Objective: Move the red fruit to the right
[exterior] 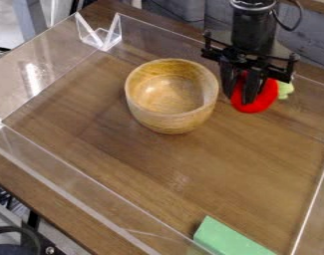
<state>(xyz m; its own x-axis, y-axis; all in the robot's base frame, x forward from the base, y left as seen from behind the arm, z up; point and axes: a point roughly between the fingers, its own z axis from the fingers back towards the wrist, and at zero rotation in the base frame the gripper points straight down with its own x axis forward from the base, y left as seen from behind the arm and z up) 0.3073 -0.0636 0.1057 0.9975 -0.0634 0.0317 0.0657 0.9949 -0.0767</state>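
The red fruit (255, 97) is a small bright red piece with a green leafy bit on its right side. It hangs just above the wooden table, to the right of the wooden bowl (171, 94). My black gripper (252, 88) points straight down from the top of the view and is shut on the red fruit, its fingers covering the fruit's upper part.
A clear plastic wall (45, 62) rings the wooden table (151, 169). A flat green block (236, 240) lies at the front right corner. A clear triangular piece (101, 33) stands at the back left.
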